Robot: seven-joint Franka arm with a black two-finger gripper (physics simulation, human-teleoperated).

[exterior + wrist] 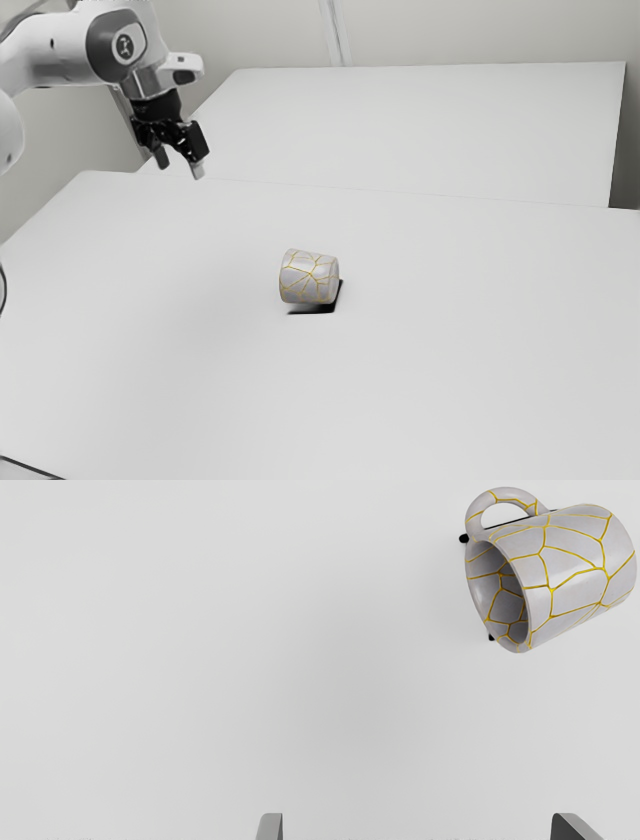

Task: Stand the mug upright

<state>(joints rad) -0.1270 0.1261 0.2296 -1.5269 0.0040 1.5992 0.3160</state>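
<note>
High over the table toward the exterior view's upper left hangs the gripper [180, 168], well apart from the mug [309, 278]. White with gold crack lines, the mug lies on its side near the middle of the table. In the wrist view the mug [575, 570] shows its open mouth and its handle, which sticks out at the side by the rim. The gripper [417, 825] is open there, its two fingertips wide apart with nothing between them.
A white table [200, 400] bears the mug. Behind it stands another white surface [430, 130], meeting the table along a thin seam. Pale walls rise at the back, and a dark line crosses the exterior view's lower left corner.
</note>
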